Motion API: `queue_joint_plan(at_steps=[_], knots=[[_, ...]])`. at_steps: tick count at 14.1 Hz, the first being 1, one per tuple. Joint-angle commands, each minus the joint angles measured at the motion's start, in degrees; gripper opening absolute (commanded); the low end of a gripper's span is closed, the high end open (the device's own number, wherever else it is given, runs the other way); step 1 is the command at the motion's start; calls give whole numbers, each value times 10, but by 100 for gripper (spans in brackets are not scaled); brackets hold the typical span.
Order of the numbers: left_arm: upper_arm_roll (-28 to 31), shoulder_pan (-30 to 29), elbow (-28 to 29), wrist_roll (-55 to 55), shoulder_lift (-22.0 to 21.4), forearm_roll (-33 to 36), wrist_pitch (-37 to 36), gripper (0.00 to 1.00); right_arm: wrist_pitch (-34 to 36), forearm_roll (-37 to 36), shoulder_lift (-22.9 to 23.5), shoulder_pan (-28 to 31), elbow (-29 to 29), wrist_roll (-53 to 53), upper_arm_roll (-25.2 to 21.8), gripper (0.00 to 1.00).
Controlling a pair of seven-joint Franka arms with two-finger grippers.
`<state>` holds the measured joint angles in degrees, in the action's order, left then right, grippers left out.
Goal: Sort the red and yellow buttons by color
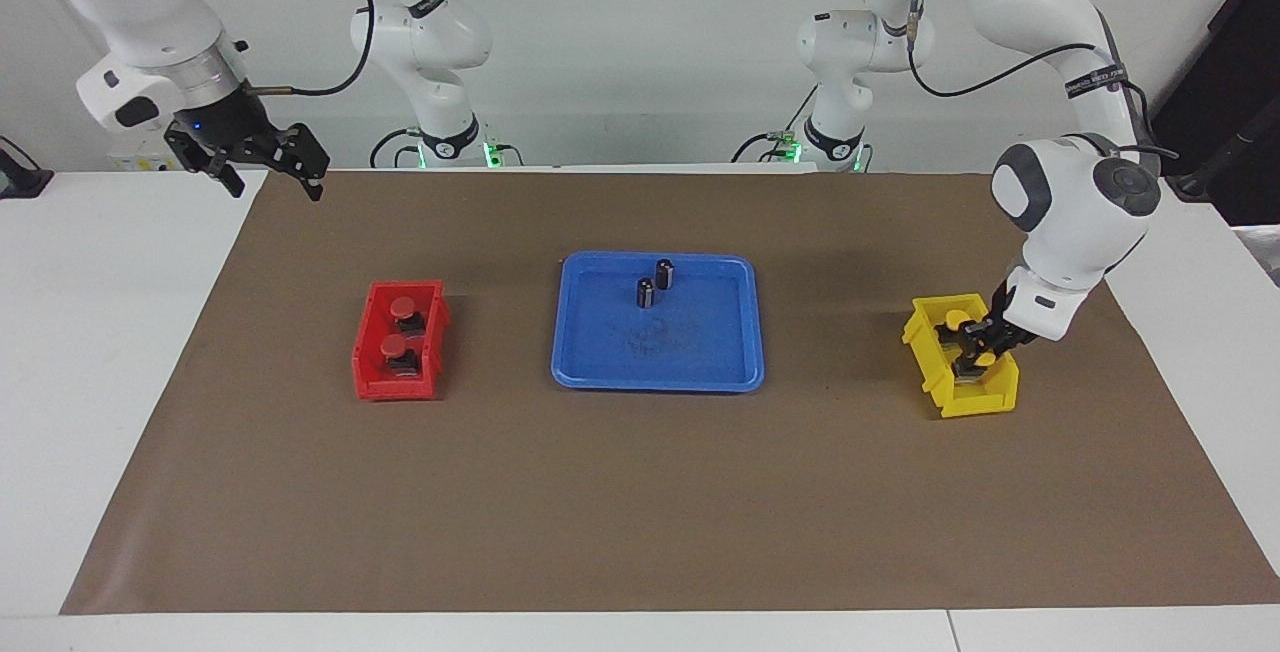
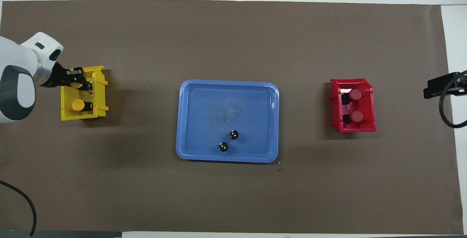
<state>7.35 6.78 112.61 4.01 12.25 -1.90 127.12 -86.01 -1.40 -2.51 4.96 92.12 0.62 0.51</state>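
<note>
Bright, even light; soft shadows; sharp.

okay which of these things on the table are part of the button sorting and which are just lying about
In the job:
- two red buttons in red bin
- yellow button in yellow bin
- yellow button in left gripper

Lying about:
- two dark cylinders
- blue tray

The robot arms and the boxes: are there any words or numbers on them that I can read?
Left arm: a dark band with white lettering, too small to read.
Right arm: a dark band with white lettering, too small to read.
Red bin, yellow bin, blue tray: no words or numbers show.
</note>
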Motion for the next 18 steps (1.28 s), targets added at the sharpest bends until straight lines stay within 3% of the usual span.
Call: queue_joint_plan(at_steps=[1,3,6,10,11,12,15,18], knots=[[-3,-2,53,5,-14,-8,62,7,-4,0,6,6,-8,12,6,100],[-3,-2,47,-1,-13,-8,62,57,-4,0,6,6,-8,12,7,100],[-3,-1,26,-1,-11,-8,51,65,-4,0,6,6,-8,12,7,100],[-3,-2,-68,-5,-16,-8,-76,70,-4,0,6,6,-8,12,7,100],[-2,0,-106,-14,-16,-6,-123,82,-5,0,6,6,-8,12,7,100],[-2,4,-135,-21,-20,-3,-164,100,-4,1,6,6,-8,12,7,100],[-5,5,-212,-39,-49,1,-281,100,-4,1,6,6,-8,12,7,100],[-11,7,-222,-60,-103,0,-335,100,-4,1,6,6,-8,12,7,100]])
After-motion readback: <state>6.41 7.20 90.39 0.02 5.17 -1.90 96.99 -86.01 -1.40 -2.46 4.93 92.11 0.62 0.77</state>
